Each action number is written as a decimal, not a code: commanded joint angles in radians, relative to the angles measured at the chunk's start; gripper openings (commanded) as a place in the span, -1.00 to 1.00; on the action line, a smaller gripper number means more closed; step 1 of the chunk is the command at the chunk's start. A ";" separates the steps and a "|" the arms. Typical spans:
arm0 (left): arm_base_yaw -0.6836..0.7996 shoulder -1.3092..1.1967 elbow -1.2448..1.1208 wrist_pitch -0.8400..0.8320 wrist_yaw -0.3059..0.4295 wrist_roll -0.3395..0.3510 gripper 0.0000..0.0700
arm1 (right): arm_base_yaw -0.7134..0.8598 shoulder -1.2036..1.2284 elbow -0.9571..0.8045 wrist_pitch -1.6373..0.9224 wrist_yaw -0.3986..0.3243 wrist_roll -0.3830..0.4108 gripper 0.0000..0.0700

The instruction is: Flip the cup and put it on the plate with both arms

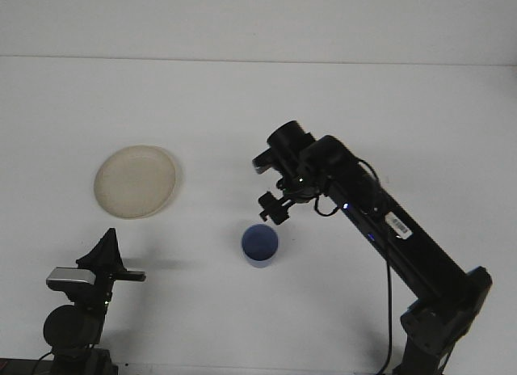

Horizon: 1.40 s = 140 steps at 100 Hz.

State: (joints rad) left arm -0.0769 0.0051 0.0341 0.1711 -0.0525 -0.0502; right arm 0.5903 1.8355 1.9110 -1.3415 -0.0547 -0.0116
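Blue cup upright on the white table, right gripper raised clear of it and empty.

The blue cup (260, 245) stands mouth-up near the table's (242, 100) middle, apart from the right gripper (275, 210), whose fingers are parted and hold nothing. The cream plate (135, 181) lies well left of the cup. The left gripper (109, 258) sits by the near-left edge; its fingers are closed.

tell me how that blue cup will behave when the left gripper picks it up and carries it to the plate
The blue cup stands upright, mouth open, so it probably won't roll. It looks small and thin-walled, likely light and easy to tip if nudged. Its smooth side may slip in a loose grip.
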 commanded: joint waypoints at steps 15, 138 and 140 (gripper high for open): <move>-0.002 -0.002 -0.019 0.010 0.000 0.008 -0.97 | -0.152 -0.054 0.016 -0.029 -0.001 -0.024 0.39; -0.002 -0.002 -0.019 0.010 0.000 0.008 -0.97 | -0.518 -1.076 -1.097 0.865 0.039 0.012 0.39; -0.002 -0.002 -0.019 0.010 0.000 0.008 -0.97 | -0.518 -1.089 -1.120 0.891 0.040 0.009 0.39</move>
State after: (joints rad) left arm -0.0769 0.0051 0.0341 0.1711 -0.0525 -0.0502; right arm 0.0708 0.7715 0.8394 -0.5228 -0.0223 -0.0097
